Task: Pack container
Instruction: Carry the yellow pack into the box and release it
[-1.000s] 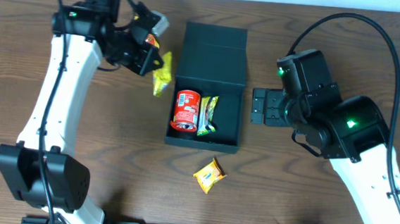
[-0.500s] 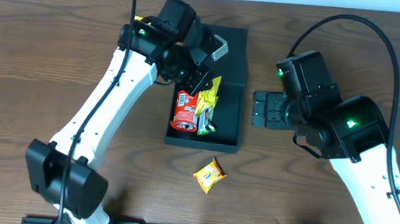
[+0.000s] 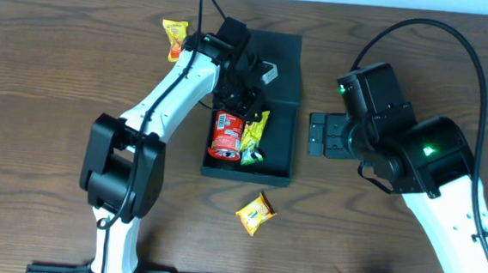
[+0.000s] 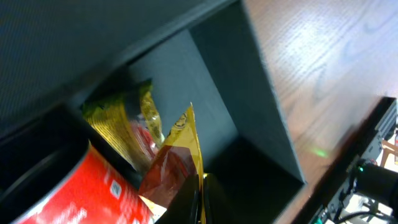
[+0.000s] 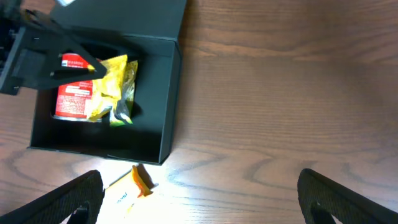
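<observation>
The container [image 3: 280,143] sits at the middle of the table [image 3: 40,96], a dark teal, matte, rigid rectangular box whose flap lid [image 3: 262,65] lies open flat on its far side. We count 3 things in it: a red can [image 3: 226,133], cylindrical and glossy, lying on its side against the left wall; a crinkled green packet [image 3: 252,153] just beside the can; and a shiny yellow packet [image 4: 180,152] hanging over them. The left gripper [image 4: 200,194] is over the box interior, its fingers pinched tight on that yellow packet. The right gripper [image 3: 315,134] is just beside the box's right wall with its fingers spread wide and nothing between them. On the brown wood-grain tabletop we see 2 more foil packets: an orange one [image 3: 256,213] near the box's front wall and a yellow and red one [image 3: 174,39] well off to the left of the lid.
</observation>
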Tool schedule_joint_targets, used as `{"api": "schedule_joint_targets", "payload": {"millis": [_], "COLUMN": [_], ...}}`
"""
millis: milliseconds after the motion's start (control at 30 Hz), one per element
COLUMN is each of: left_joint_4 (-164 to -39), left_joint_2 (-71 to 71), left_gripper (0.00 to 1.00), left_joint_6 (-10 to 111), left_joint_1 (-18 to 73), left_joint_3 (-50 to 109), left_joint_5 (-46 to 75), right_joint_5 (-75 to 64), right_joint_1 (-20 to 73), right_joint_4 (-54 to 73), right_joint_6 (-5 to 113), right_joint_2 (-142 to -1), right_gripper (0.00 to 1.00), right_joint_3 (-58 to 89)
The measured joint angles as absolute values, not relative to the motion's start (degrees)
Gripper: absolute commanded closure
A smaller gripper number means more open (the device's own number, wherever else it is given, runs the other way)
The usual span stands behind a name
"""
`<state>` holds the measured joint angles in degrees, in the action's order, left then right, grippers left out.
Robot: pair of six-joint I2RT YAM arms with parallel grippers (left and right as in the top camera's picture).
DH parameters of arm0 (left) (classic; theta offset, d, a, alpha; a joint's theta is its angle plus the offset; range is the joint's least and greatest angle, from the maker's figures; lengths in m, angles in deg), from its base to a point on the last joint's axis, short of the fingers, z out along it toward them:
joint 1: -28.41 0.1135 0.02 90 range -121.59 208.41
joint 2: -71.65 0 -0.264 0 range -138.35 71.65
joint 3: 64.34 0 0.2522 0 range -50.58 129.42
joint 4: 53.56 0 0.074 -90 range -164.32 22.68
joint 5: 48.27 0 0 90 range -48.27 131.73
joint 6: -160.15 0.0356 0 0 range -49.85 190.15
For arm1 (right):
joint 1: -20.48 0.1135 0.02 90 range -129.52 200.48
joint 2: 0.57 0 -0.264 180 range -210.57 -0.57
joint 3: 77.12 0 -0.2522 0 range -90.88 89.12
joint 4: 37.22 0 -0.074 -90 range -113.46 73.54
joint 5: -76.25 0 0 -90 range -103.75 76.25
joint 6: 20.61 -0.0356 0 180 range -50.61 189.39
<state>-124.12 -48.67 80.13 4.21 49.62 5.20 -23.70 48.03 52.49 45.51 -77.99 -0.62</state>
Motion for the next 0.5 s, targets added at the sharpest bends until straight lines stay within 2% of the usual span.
{"api": "schedule_joint_targets", "payload": {"millis": [500], "left_joint_4": [-113.4], "left_joint_2": [-52.7], "left_gripper": [0.94], "left_joint_6": [71.9], "left_joint_1": [4.3], "left_joint_3": [49.5], "left_joint_5": [10.5], "right_joint_5": [-24.3], "right_joint_1": [48.0], "right_joint_4": [52.2], "right_joint_6": [45.5], "right_joint_2": [-78.0], "right_gripper": [0.01], "right_joint_3": [-0.6]}}
